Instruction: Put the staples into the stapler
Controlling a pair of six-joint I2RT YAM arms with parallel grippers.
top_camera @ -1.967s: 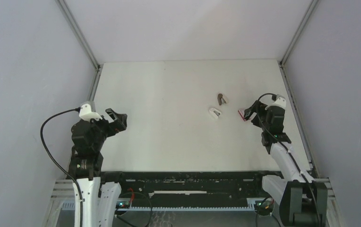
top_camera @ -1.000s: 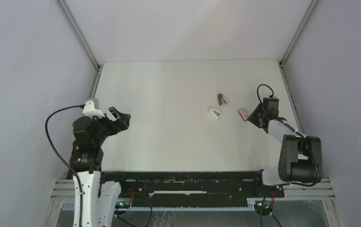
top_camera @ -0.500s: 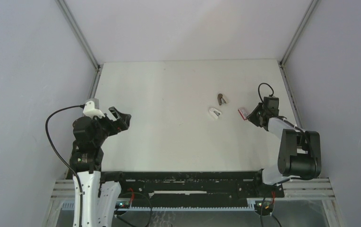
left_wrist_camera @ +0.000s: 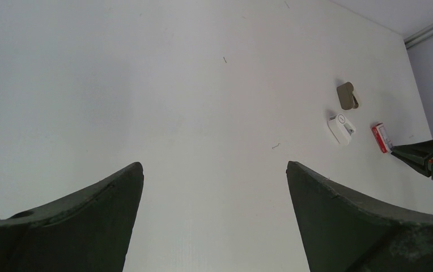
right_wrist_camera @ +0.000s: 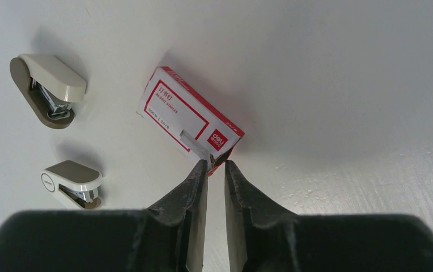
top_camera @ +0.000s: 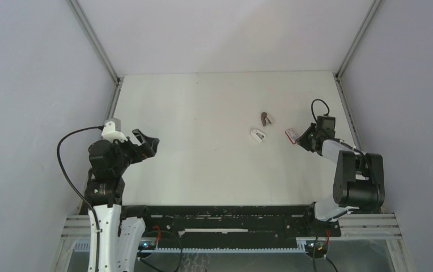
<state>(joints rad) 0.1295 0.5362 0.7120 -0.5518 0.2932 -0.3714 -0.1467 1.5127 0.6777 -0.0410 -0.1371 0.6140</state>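
Right gripper near-closed at red-and-white box corner — hold unclear; square up on end before pulling. Left gripper spread wide — empty.

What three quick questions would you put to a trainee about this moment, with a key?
1. How many staplers lie on the table?
2. True or false: the left claw is shut on a stapler.
3. The right claw has its tips at: A the red-and-white box; B a stapler; C bare table.
Key: 1 two. 2 false: it stands wide open with nothing between its fingers. 3 A, at one corner of the box.
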